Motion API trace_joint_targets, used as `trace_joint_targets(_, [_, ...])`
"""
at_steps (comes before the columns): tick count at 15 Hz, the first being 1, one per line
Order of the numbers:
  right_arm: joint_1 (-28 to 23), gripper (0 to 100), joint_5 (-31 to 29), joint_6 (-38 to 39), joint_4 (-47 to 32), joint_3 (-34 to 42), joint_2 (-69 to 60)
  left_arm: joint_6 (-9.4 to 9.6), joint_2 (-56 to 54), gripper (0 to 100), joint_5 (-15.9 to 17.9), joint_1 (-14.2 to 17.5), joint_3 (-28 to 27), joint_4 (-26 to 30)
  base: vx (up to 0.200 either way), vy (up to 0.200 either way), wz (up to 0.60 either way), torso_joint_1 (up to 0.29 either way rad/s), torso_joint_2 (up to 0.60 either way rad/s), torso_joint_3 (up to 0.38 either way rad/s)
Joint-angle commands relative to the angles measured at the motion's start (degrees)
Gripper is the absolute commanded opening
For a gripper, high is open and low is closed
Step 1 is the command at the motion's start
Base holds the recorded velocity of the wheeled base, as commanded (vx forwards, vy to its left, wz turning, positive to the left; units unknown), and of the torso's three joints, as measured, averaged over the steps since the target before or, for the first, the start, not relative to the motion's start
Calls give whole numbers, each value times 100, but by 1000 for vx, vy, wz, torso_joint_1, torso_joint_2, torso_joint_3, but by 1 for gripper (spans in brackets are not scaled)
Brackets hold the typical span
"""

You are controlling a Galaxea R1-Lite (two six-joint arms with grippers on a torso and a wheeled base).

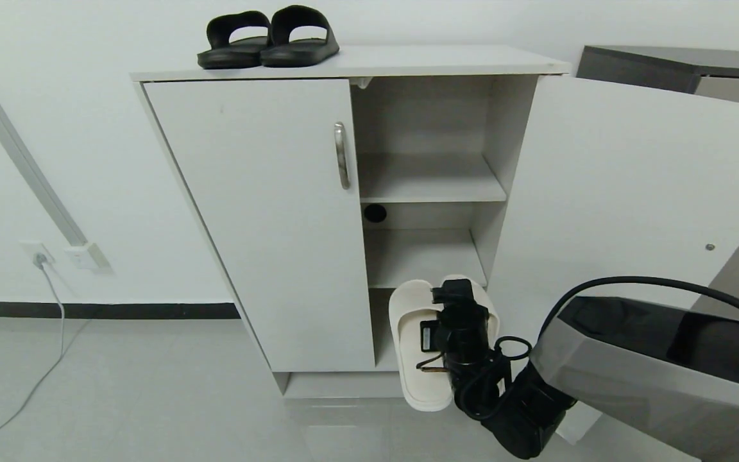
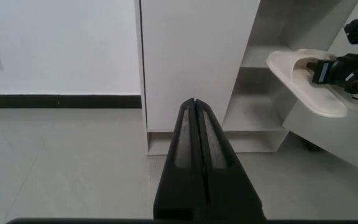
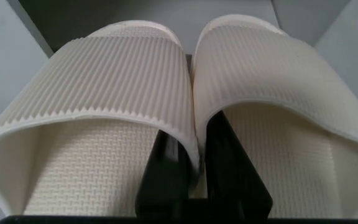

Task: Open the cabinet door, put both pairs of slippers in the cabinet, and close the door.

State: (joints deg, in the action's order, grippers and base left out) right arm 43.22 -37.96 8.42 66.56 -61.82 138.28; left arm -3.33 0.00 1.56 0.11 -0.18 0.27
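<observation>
No text, number or sign is legible. One small white label [image 1: 428, 335] sits on the black wrist housing of the right arm, just beside the white slippers [image 1: 408, 350]. Its print is too small to read.

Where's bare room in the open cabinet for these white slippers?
Upper shelf and middle shelf lie bare, between the closed left door and the right wall. The bottom bay is mostly hidden behind the white slippers. Cabinet top: black slippers crowd its left end.
</observation>
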Motion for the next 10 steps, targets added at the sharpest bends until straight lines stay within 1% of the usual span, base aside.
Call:
trace_joint_targets(1, [-103, 0, -10, -535, 718, -120, 323, -1, 9, 0, 2, -2, 9, 0, 0, 0, 0, 2, 7, -203])
trace_joint_targets(2, [-156, 0, 8, -1027, 1421, -137, 516, -10, 9, 0, 2, -2, 1, 0, 0, 0, 0, -2, 7, -198])
trace_joint_targets(4, [-191, 0, 8, -1563, 2274, -199, 727, -1, 9, 0, 2, 7, 1, 0, 0, 0, 0, 0, 5, -195])
trace_joint_targets(8, [-173, 0, 8, -1563, 2291, -155, 454, -10, 9, 0, 2, -2, 1, 0, 0, 0, 0, 5, 4, -192])
trace_joint_targets(10, [-164, 0, 8, -1563, 2256, -58, 393, -10, 0, 0, 2, 7, 1, 0, 0, 0, 0, 0, 7, -85])
